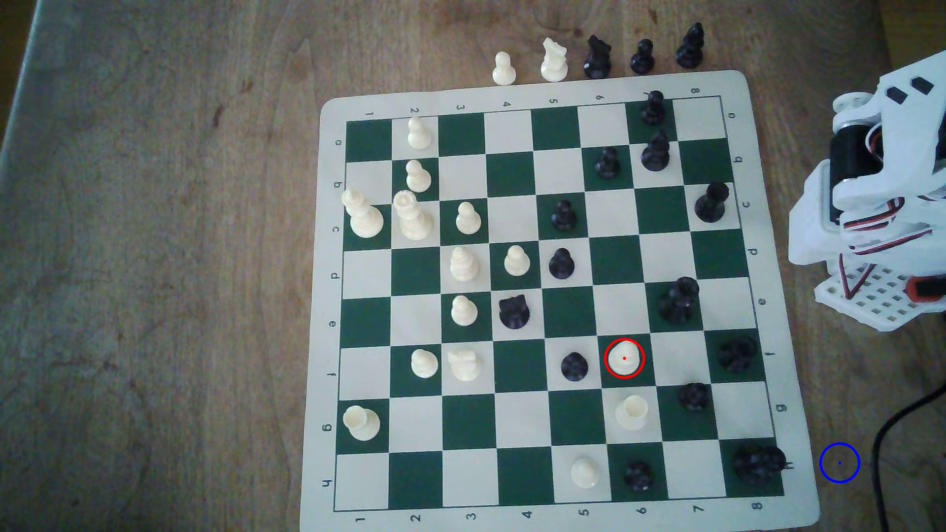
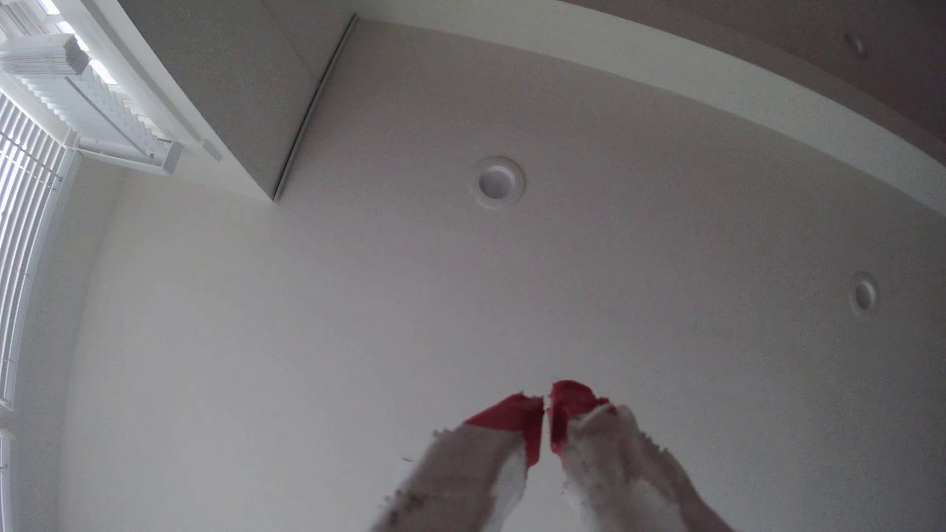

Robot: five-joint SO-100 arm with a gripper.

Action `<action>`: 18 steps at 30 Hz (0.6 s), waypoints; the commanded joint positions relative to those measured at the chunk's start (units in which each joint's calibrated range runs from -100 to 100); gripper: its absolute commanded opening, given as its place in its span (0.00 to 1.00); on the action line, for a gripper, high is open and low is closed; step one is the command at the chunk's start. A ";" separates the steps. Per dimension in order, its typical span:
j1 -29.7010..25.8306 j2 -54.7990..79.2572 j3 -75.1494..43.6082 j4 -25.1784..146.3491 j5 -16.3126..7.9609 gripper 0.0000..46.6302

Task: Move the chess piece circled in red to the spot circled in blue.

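Note:
The chess piece circled in red is a cream bishop standing on a dark green square in row f, column 6, of the chessboard. The spot circled in blue lies on bare wood just off the board's corner, at the exterior view's lower right. The white arm sits folded at the exterior view's right edge, well away from the bishop. In the wrist view my gripper points up at the ceiling, its red-tipped fingers pressed together with nothing between them.
A cream rook stands just below the circled bishop and a black pawn beside it on the exterior view's left. A black piece lies near the blue ring. A black cable runs past the ring. Captured pieces line the board's far edge.

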 commanded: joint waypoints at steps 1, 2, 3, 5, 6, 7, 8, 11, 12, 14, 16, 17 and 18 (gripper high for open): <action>0.34 -0.28 1.08 -0.95 0.34 0.00; 0.26 -0.28 1.08 -0.62 0.34 0.00; -0.21 -0.28 1.08 1.43 0.34 0.00; -0.36 -0.28 0.99 7.82 0.34 0.00; -0.60 -0.28 0.81 11.91 0.34 0.00; -0.60 -0.28 -0.73 21.82 0.34 0.00; -0.52 -0.28 -1.91 27.88 0.34 0.00; 1.59 -0.28 -5.53 49.91 0.20 0.00; 1.83 -0.28 -7.71 63.59 -0.10 0.00; 1.98 -0.28 -9.43 72.03 -0.10 0.00; 2.30 -0.28 -12.33 81.61 -0.10 0.00; 2.30 -0.28 -13.69 86.03 -0.10 0.00; 2.37 -0.28 -15.05 90.29 -0.10 0.00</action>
